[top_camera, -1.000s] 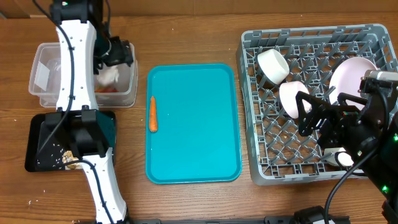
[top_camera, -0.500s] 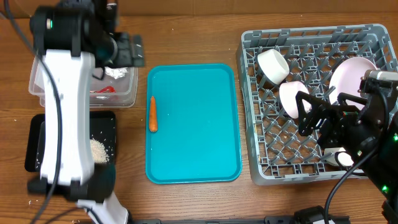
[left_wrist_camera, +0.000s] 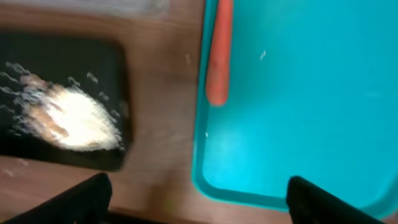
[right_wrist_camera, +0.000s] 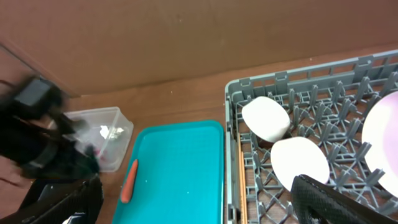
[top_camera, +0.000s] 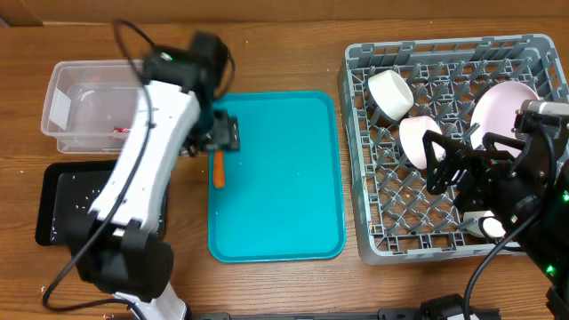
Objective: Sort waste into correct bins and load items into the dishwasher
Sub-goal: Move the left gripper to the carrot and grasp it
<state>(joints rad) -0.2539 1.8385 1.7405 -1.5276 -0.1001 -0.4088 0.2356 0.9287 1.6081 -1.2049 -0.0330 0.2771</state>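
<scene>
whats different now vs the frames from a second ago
The left gripper swung away from the clear tub and black tray toward the teal tray. It now hangs by the carrot stick, jaws open, holding nothing. The carrot stick stayed put, and so did the right gripper, open over the dish rack.
</scene>
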